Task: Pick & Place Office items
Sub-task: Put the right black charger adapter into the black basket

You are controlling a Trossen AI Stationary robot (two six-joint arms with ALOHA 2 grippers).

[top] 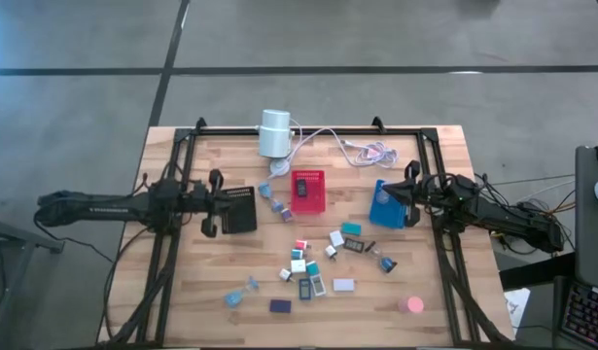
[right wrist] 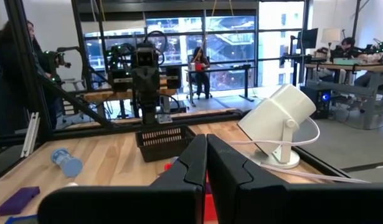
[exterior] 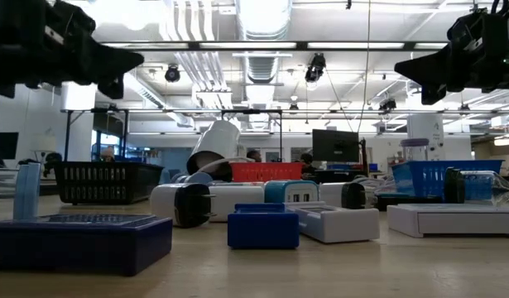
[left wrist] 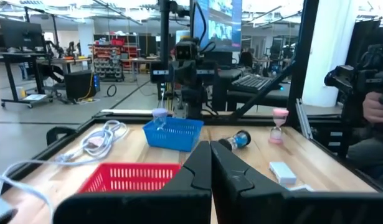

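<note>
A table [top: 182,301] of pale planked wood, matt, is seen; the red tray [top: 307,191] and blue tray [top: 386,205] appear as perforated plastic.

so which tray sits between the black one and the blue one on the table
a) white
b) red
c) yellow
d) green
b: in the high view the red tray lies mid-table, with the black tray toward the left arm and the blue tray toward the right arm.
</note>
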